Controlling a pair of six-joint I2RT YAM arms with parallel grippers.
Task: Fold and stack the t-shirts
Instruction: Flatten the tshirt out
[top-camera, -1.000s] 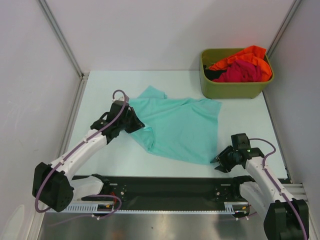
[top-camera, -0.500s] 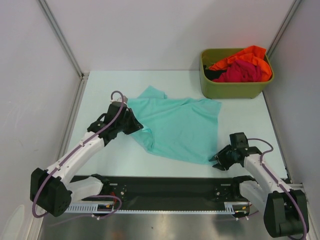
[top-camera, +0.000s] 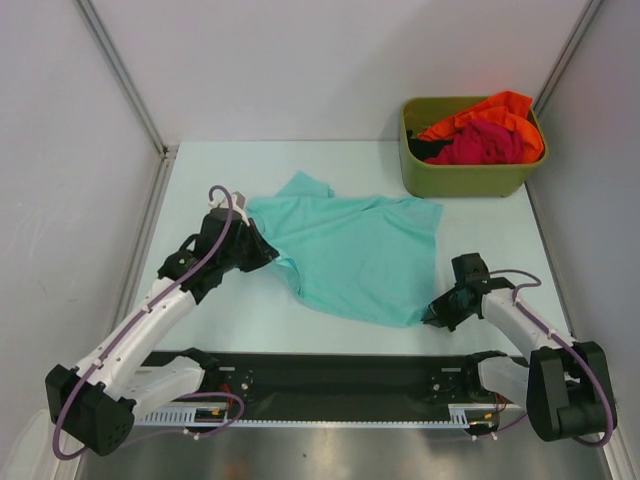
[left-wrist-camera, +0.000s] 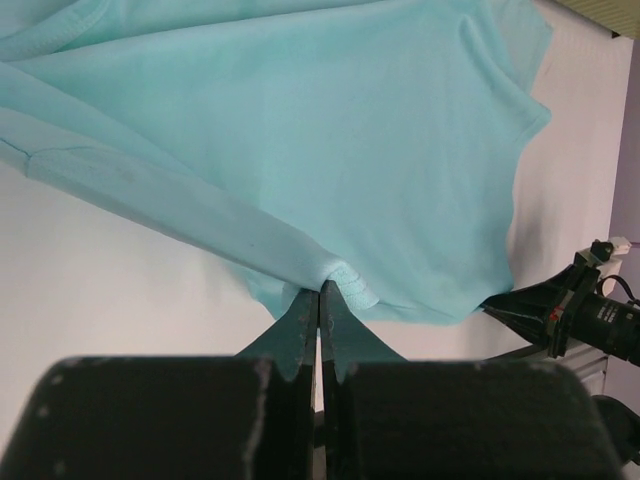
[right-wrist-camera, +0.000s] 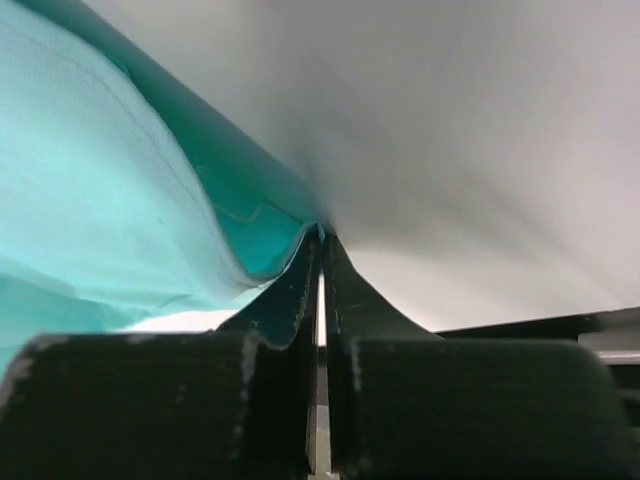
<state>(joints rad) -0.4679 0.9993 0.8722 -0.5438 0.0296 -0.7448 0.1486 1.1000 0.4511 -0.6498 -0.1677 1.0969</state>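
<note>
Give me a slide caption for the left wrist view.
Left gripper pinching an edge of the teal t-shirt spread over the white table.

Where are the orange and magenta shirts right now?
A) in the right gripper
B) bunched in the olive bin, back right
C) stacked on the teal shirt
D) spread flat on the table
B: the orange shirt and magenta shirt sit heaped in the olive bin; only the teal shirt lies on the table.
</note>
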